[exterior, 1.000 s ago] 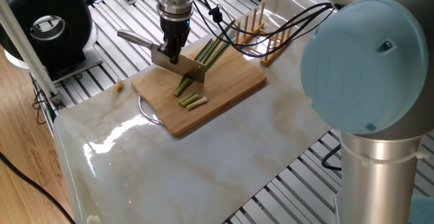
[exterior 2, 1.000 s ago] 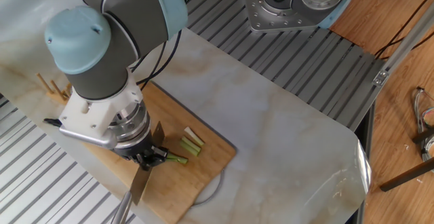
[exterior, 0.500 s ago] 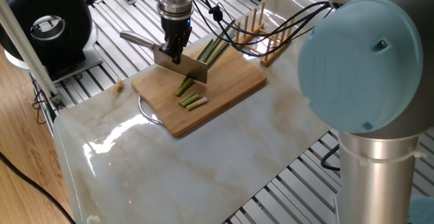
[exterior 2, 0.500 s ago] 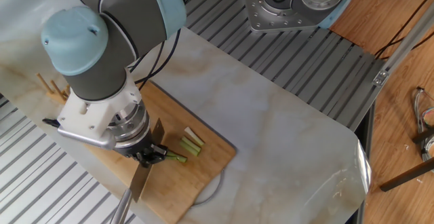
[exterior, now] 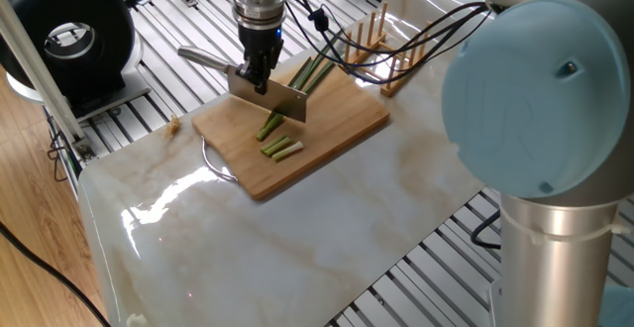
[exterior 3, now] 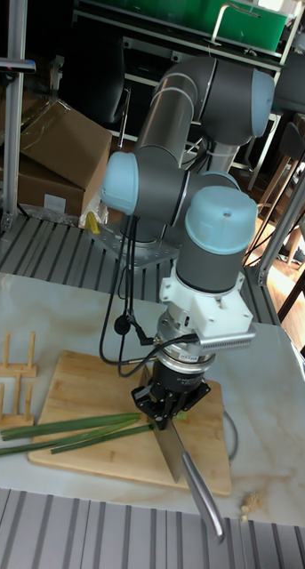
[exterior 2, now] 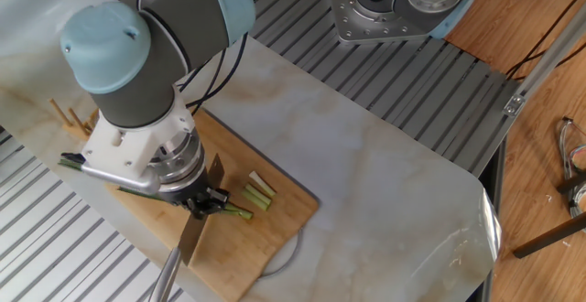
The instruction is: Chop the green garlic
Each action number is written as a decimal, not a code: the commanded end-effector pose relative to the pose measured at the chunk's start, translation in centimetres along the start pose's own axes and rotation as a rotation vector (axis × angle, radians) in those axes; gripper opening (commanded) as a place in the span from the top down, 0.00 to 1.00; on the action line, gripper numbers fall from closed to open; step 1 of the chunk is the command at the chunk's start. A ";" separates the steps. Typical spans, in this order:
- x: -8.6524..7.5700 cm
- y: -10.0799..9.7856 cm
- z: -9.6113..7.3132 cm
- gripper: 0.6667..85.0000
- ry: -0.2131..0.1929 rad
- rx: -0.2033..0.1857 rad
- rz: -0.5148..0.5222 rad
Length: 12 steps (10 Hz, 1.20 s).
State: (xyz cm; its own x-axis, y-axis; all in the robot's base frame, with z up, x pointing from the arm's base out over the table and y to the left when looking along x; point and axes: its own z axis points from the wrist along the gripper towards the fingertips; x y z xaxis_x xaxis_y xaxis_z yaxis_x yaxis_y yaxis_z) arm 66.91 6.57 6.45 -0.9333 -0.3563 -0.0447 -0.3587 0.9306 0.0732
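Note:
My gripper (exterior: 259, 75) is shut on the top edge of a steel cleaver's blade. The blade stands crosswise over the green garlic (exterior: 306, 73), which lies on the wooden cutting board (exterior: 342, 124). Dark leaves point to the left and run off the board's edge in the tall fixed view (exterior 3: 70, 432). Three short cut pieces (exterior: 281, 149) lie beside the blade, pale ends showing (exterior 2: 259, 192). Whether the edge touches the stalk I cannot tell. The gripper (exterior 2: 203, 203) and the gripper (exterior 3: 166, 411) hide the cut point.
A wooden peg rack (exterior: 382, 36) stands just behind the board. A black round device (exterior: 75, 32) sits at the back left. Cables (exterior: 416, 30) trail over the rack. A small crumb (exterior: 174, 123) lies on the marble top, and a wire loop (exterior: 212, 163) pokes from under the board.
The gripper and cleaver have shifted only a little. The cut pieces have stayed where they were.

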 end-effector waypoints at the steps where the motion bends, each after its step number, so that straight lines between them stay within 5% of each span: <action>1: 0.7 -0.1 0.0 0.99 -0.008 -0.009 0.001; 12: 2.7 -0.2 0.8 0.99 -0.022 -0.015 -0.016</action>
State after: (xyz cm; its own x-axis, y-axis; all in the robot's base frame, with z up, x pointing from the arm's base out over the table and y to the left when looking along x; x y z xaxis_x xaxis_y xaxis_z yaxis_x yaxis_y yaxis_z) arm 64.91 5.58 5.38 -0.9284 -0.3670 -0.0584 -0.3706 0.9258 0.0742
